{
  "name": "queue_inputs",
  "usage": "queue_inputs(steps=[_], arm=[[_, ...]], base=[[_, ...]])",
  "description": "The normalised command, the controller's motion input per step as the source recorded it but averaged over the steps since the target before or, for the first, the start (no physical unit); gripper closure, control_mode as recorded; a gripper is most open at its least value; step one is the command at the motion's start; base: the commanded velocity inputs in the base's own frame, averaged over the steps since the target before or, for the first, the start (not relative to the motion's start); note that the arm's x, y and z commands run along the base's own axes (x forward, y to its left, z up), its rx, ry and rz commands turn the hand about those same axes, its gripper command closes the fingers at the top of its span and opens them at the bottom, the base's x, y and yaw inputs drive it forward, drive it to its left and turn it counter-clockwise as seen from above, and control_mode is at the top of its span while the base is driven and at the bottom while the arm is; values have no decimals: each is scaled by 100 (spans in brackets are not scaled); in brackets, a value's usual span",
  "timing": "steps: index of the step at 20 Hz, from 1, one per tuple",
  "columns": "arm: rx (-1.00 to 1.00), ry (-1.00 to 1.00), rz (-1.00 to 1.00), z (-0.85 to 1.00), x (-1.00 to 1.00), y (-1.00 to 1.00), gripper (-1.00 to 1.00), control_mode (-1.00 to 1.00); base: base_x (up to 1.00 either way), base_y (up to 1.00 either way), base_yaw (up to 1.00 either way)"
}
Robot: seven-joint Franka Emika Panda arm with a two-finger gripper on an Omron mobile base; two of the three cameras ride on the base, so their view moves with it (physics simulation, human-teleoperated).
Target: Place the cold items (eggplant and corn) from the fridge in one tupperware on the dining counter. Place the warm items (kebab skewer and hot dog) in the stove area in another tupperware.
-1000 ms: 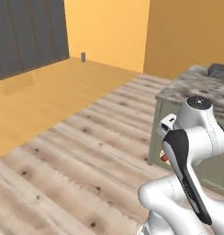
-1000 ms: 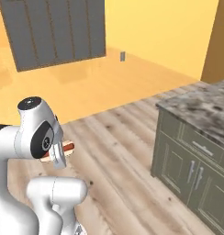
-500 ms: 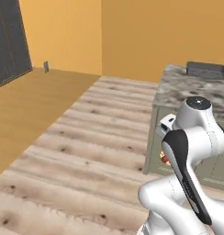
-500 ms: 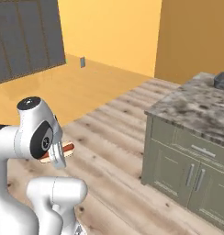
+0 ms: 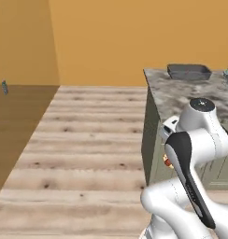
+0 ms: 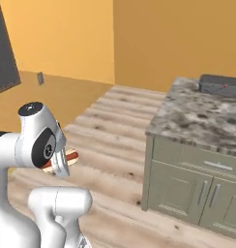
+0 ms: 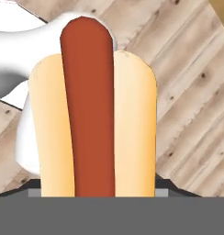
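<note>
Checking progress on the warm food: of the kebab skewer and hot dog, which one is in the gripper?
The hot dog: a red-brown sausage in a pale bun, held close before the hand camera, not a skewer.

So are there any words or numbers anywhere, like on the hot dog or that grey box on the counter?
No text can be read anywhere.
The hot dog in the gripper is plain bun and sausage.
The grey tupperware on the counter has no label.
The small grey object near the wall is too small to show any marking.
</note>
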Motion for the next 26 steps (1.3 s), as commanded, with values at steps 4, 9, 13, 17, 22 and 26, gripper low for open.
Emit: queue_inputs(steps=[4, 9, 13, 17, 22, 26], arm=[[0, 0, 0, 0, 0, 0, 100, 100], [0, 0, 0, 0, 0, 0, 100, 100], [0, 0, 0, 0, 0, 0, 100, 100], [0, 0, 0, 0, 0, 0, 100, 100], [0, 0, 0, 0, 0, 0, 100, 100], [0, 0, 0, 0, 0, 0, 100, 100]], base=[[100, 78, -52], [100, 73, -54], [100, 77, -55], [100, 72, -59], [100, 81, -60], [75, 93, -57]])
